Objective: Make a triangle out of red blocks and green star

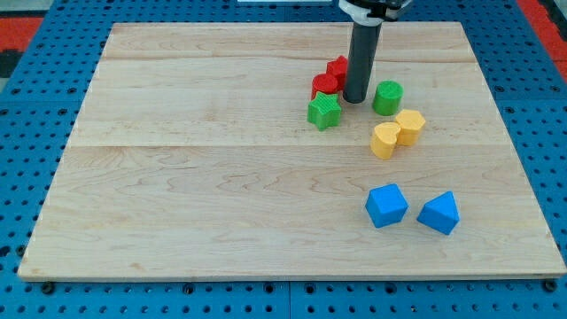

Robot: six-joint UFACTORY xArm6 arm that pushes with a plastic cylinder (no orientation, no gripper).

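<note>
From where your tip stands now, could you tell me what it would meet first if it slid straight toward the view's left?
Probably the red blocks: my tip sits right beside them, with the green star just below that line.

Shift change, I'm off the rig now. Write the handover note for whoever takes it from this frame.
My tip is down on the board, right of the two red blocks and left of the green cylinder.
The red blocks sit together near the view's top centre, seemingly touching; the green star lies just below them, close or touching.
Done: all three are gathered in one tight cluster.
Left: space them into a clear triangle. Yellow and blue blocks lie to the lower right, not involved.
</note>
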